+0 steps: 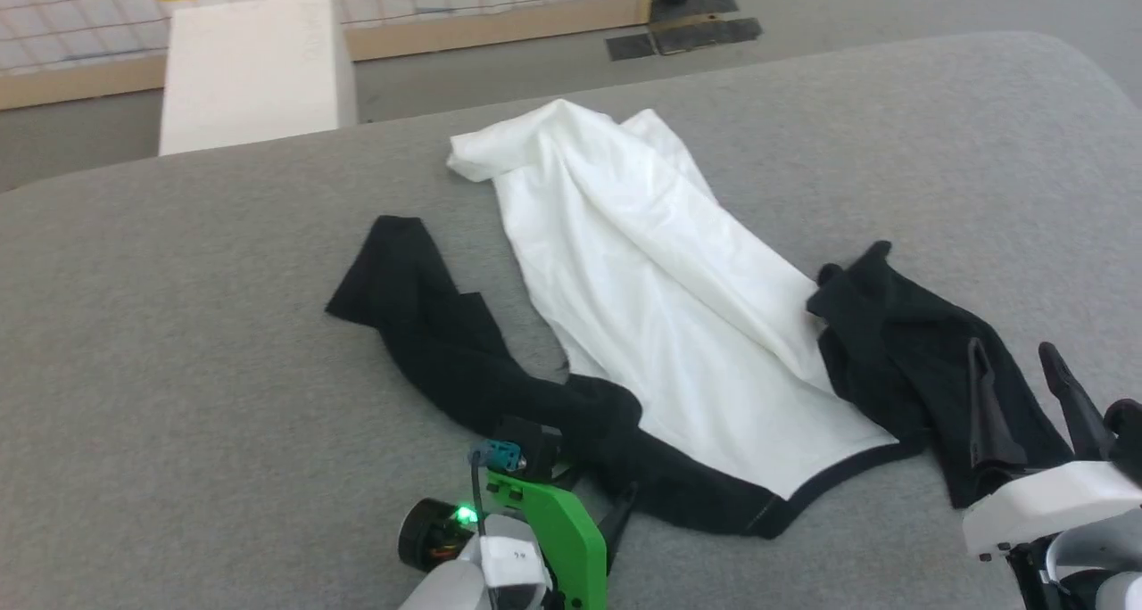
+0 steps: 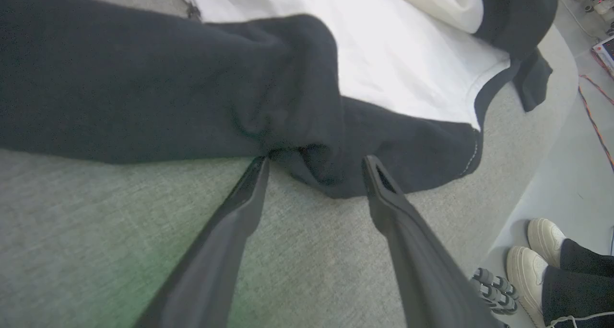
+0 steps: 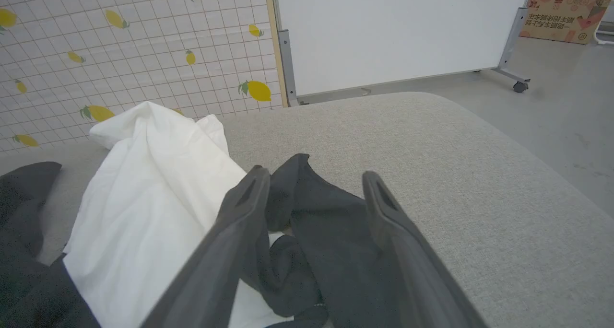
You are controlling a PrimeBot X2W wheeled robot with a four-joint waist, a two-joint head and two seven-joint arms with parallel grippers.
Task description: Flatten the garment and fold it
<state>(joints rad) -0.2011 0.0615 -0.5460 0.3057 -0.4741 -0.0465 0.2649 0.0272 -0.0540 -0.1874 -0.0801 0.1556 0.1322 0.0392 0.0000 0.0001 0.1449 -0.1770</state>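
**Grey counter, rumpled shirt, both claws wide**

On the grey fabric counter the long-sleeved shirt lies rumpled. Its white body runs away from us, neckline nearest. Our left claw stands wide, tips at the black shoulder. Our right claw gapes over the bunched black sleeve, seemingly not touching. Both arms reach forward, the left lower.

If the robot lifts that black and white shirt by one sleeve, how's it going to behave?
Probably floppy: the garment lies creased and bunched, so it should drape and sag rather than hold shape. Likely light, since its folds look thin. Pushed, it would probably wrinkle up on the grey fabric surface rather than slide whole.
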